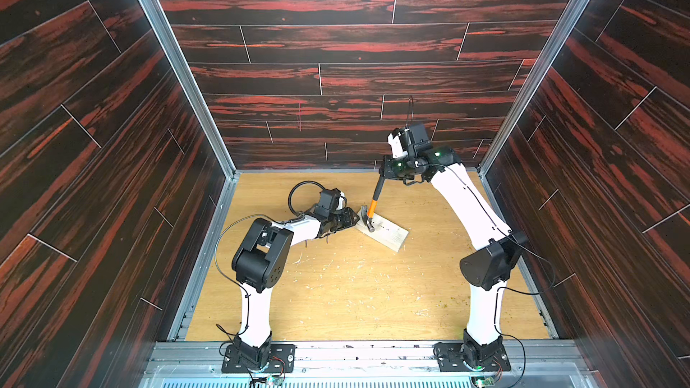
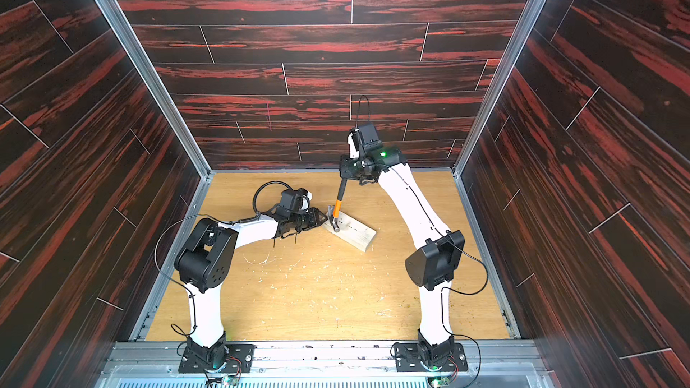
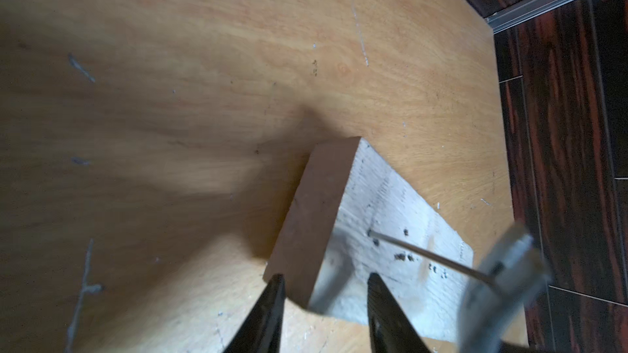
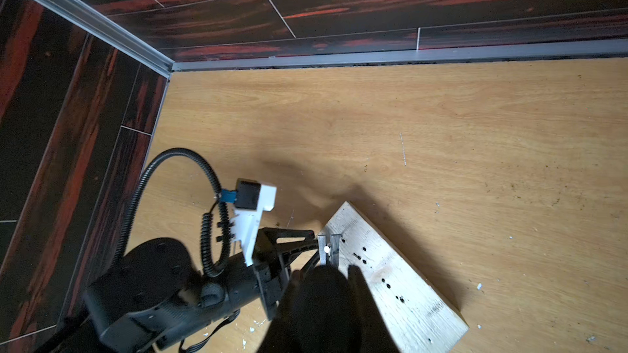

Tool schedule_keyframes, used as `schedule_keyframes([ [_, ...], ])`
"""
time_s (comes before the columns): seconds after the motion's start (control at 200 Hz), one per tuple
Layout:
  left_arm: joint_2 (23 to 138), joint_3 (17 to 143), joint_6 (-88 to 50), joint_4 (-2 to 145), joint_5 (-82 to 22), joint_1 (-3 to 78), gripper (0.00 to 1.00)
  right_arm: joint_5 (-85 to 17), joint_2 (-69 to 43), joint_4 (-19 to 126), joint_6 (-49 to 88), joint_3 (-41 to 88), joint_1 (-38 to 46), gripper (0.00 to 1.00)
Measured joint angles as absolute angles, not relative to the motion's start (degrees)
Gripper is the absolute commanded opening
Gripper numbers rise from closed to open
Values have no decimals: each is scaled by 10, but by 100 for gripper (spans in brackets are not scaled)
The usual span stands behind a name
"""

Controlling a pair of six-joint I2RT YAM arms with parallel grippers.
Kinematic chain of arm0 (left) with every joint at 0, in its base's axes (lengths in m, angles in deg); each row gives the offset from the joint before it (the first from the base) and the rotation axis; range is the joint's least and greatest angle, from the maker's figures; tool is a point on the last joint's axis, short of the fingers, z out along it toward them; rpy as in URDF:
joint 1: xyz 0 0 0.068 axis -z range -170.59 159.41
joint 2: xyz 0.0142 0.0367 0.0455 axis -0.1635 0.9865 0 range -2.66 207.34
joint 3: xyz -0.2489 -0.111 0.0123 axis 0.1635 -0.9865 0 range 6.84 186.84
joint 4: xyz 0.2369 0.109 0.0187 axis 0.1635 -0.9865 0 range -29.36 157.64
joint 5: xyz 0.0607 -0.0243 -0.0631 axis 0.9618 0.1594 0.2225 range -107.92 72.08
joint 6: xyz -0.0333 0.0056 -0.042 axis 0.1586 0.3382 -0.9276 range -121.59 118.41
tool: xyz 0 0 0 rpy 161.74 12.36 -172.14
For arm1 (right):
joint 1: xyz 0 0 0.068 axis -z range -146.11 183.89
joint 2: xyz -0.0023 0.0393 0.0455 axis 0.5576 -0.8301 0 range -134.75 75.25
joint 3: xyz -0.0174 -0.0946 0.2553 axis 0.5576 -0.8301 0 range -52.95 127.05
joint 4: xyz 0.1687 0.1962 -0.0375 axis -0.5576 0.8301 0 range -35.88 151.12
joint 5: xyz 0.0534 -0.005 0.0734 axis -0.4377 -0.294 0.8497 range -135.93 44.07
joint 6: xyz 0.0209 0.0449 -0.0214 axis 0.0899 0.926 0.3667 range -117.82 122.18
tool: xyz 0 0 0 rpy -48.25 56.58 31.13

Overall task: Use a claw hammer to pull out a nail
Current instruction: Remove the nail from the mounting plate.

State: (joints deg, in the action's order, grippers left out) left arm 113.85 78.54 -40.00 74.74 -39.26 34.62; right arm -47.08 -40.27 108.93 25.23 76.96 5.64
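Claw hammer [image 1: 371, 210] in right claw [image 1: 381, 178], head on wooden block [image 1: 390, 235].

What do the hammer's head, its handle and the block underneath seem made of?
Hammer head: probably polished steel, judging by its silver shine. Handle: black, matte grip, likely rubber or plastic, with an orange neck. Block: pale, unfinished wood; grain and dark holes show.

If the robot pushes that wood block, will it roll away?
Probably not: the wood block is flat and lies on its broad face, so it should slide on the table. Its thick edge suggests stiffness. It might lift where the claw hammer hooks the nail.
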Motion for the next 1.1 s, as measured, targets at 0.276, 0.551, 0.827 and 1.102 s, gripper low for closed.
schedule_keyframes([
  [0.276, 1148, 785, -402, 743, -388, 352, 37, -470, -401, 1103, 253, 770, 53, 0],
  [0.551, 1155, 786, -415, 752, -388, 355, 31, -466, -362, 1095, 255, 731, 54, 0],
  [0.827, 1155, 777, -429, 771, -389, 355, 31, -454, -317, 1078, 257, 737, 53, 0],
  [1.102, 1097, 679, -437, 824, -389, 346, 40, -470, -304, 1081, 254, 709, 56, 0],
])
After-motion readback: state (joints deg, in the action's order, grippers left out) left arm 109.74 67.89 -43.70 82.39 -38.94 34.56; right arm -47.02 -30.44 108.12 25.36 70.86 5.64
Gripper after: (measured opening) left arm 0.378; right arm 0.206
